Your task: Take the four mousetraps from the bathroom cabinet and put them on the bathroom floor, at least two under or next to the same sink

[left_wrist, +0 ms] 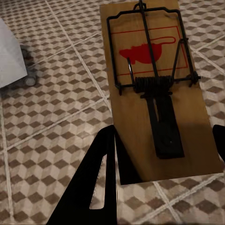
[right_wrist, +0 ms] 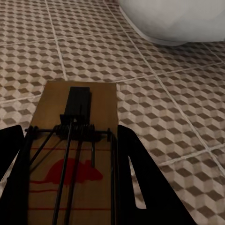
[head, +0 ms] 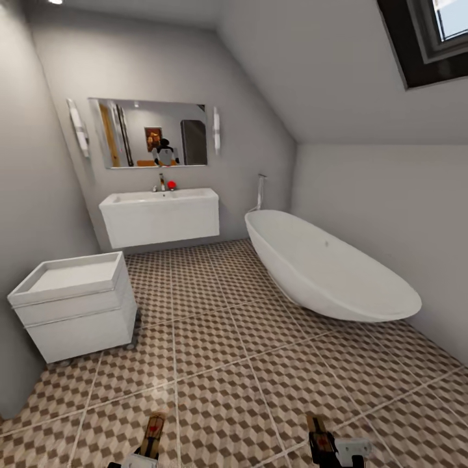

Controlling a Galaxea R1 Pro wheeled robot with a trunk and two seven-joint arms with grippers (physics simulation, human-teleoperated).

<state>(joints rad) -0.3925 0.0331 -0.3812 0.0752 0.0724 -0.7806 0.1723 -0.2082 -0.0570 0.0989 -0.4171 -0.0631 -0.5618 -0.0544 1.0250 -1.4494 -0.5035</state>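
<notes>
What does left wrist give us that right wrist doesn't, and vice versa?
Left wrist only: the left-hand mousetrap held between the left gripper fingers, plus a castor and white corner of the white drawer unit. Right wrist only: the right-hand mousetrap between the right gripper fingers, with the underside of the white bathtub ahead. Both: a wooden trap with a red mouse print, held over the cube-patterned bathroom floor.
</notes>
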